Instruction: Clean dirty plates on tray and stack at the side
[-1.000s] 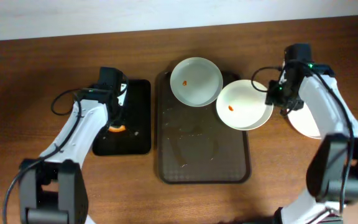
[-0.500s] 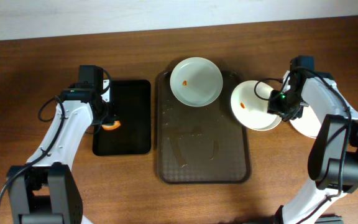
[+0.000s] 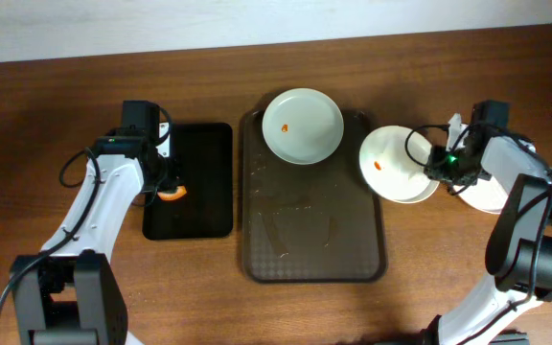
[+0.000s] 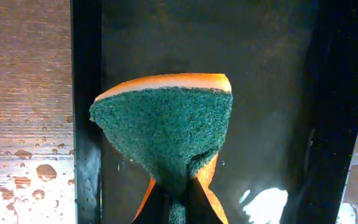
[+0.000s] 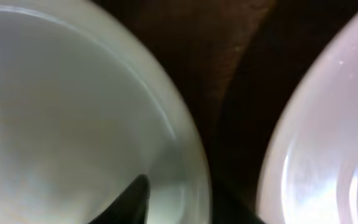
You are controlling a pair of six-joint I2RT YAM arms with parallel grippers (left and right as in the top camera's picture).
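Note:
A white plate (image 3: 302,126) with an orange-red smear lies at the far end of the dark-brown tray (image 3: 305,240). My right gripper (image 3: 446,167) is closing on the right rim of a second smeared plate (image 3: 391,163), which overlaps the tray's right edge. In the right wrist view one finger lies inside this plate (image 5: 73,124) at the gripper (image 5: 185,208). A third plate (image 3: 487,195) lies on the table under my right arm; it also shows in the right wrist view (image 5: 328,143). My left gripper (image 3: 166,184) is shut on a green-and-orange sponge (image 4: 166,130) above the black tray.
The smaller black tray (image 3: 199,206) lies left of the brown tray; its wet floor (image 4: 260,93) shows in the left wrist view. Water drops lie on the wood left of it (image 4: 23,180). The brown tray's floor is wet and scuffed.
My right gripper has come down and is closing on the smeared plate's right rim. My left gripper moved left with the sponge, then stayed still.

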